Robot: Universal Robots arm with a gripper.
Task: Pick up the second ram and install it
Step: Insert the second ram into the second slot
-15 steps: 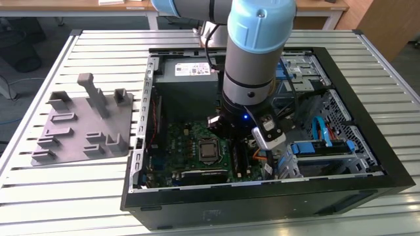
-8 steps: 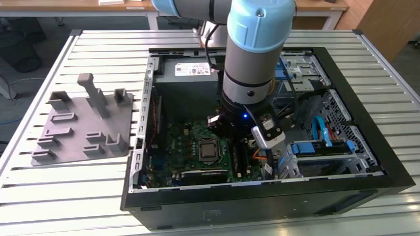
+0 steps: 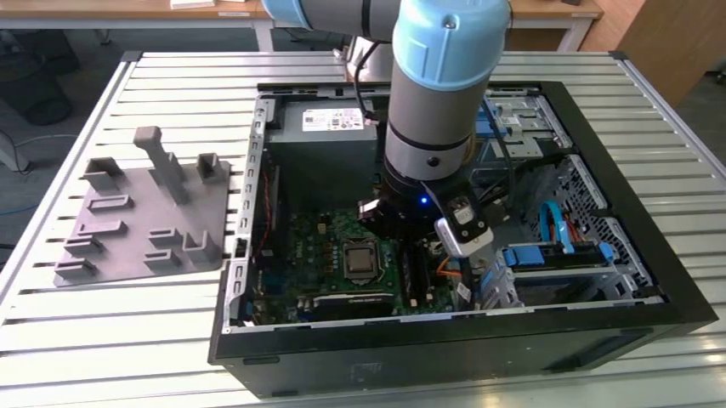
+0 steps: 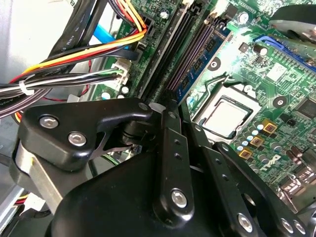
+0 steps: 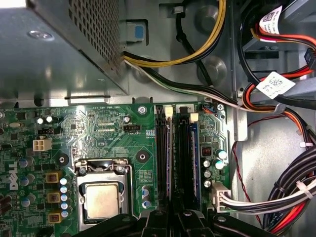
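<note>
The ram [image 4: 198, 55] is a thin blue-green stick standing on edge in one of the long black slots on the motherboard; its blue edge [image 5: 194, 158] also shows in the first wrist view. My gripper [image 4: 170, 106] hangs inside the open computer case [image 3: 454, 336], right over the middle of those slots. Its two black fingers are pressed together with nothing visible between them. I cannot tell whether the tips touch the ram. In the exterior view the gripper [image 3: 409, 246] is low over the board, right of the processor socket [image 3: 360, 259].
A grey plastic tray [image 3: 148, 212] with upright blocks lies on the slatted table, on the exterior view's left of the case. Cable bundles [image 5: 276, 197] run close beside the slots. The power supply [image 3: 323, 127] and a drive cage with blue parts [image 3: 556, 246] crowd the case.
</note>
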